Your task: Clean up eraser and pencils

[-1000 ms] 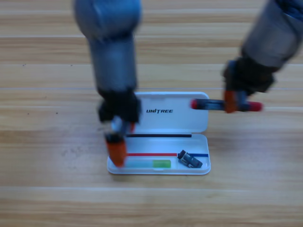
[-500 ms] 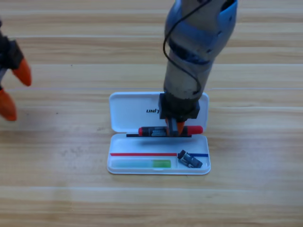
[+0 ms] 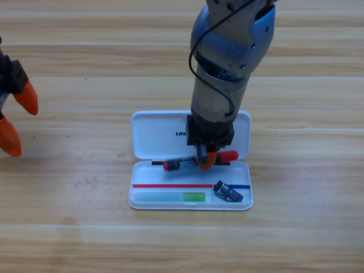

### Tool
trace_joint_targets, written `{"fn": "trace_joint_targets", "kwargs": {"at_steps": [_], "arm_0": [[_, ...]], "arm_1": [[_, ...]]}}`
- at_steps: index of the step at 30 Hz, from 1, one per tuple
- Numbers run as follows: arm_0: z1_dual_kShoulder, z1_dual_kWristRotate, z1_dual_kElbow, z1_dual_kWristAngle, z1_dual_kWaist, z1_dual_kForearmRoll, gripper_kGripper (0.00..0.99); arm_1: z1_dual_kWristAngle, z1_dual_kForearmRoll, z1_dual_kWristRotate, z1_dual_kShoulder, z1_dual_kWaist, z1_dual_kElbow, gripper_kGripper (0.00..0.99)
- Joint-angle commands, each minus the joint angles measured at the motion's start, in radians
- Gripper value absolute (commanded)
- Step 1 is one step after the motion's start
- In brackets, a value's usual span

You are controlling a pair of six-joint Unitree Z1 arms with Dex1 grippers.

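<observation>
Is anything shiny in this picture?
High view: light gleams on the right arm's blue shell and the white case; the right pincer grips the black pencil over the case; the left pincer waits at the left edge.

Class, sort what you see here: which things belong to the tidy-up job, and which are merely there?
Job:
black pencil, in right gripper
green pencil, in white case
eraser, in the case

Merely there:
wooden table
left gripper, open, waiting at left edge
</observation>
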Motion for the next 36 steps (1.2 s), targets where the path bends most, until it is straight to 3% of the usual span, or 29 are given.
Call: {"fn": "trace_joint_targets", "kwargs": {"at_steps": [1,7,12,19,26,31,33,36], "arm_0": [[0.015,0.006,0.028,-0.009,0.018,-0.016,0.990],[0.024,0.004,0.027,-0.012,0.018,-0.028,0.990],[0.042,0.001,-0.009,-0.047,0.018,-0.082,0.990],[0.130,-0.057,-0.139,-0.164,0.061,-0.167,0.985],[0.312,-0.105,-0.305,-0.295,0.093,-0.233,0.868],[0.492,-0.131,-0.429,-0.437,0.113,-0.232,0.661],[0.555,-0.131,-0.458,-0.489,0.113,-0.230,0.488],[0.622,-0.115,-0.477,-0.549,0.110,-0.230,0.144]], "arm_1": [[0.002,0.014,0.029,0.067,0.036,0.004,0.907],[0.022,0.015,0.031,-0.045,0.037,0.052,0.959],[0.134,0.015,0.041,-0.298,0.025,0.187,0.959],[0.320,0.008,0.060,-0.621,-0.033,0.434,0.959],[0.400,-0.239,0.221,-0.910,-0.102,0.765,0.976],[0.504,-0.319,0.304,-1.033,-0.105,0.889,0.985],[0.507,-0.342,0.308,-1.049,-0.105,0.911,0.985],[0.507,-0.363,0.310,-1.050,-0.105,0.925,0.985]]}}
